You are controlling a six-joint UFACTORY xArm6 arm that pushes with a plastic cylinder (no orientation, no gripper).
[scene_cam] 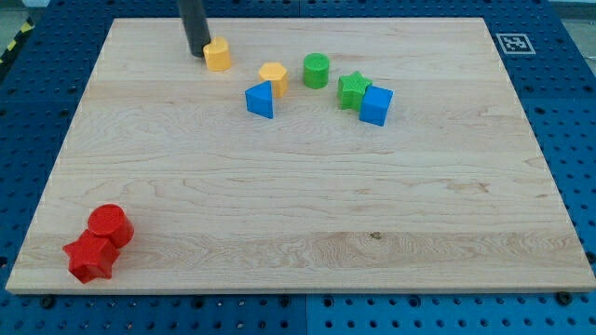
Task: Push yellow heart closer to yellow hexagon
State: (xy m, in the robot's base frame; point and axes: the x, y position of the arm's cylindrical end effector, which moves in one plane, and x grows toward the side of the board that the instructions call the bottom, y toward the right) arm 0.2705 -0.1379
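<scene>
From my station I see my tip (198, 53) planted on the wooden surface (298, 205) at the far left part of it, pressed right up against the left side of the yellow heart (218, 55). This arm carries no hand at all, only the dark rod, so there is nothing to call wide, narrow or holding. The yellow heart sits near the far edge, and the yellow hexagon (274, 76) lies to its right and a little nearer, apart from it with bare wood between them. The yellow hexagon touches, or all but touches, a blue block (261, 100) that looks like a wedge or triangle just at its near left corner. Further right stands a green cylinder (317, 70), close beside the hexagon but apart from it. Right of that, a green star (353, 89) rests against a blue cube (376, 104), the cube being slightly nearer and to the right. Well apart from all these, at the near left corner of the surface, a red cylinder (111, 224) sits touching a red star (90, 257), which lies just nearer and to its left. A black-and-white marker tag (514, 43) is fixed at the far right corner.
</scene>
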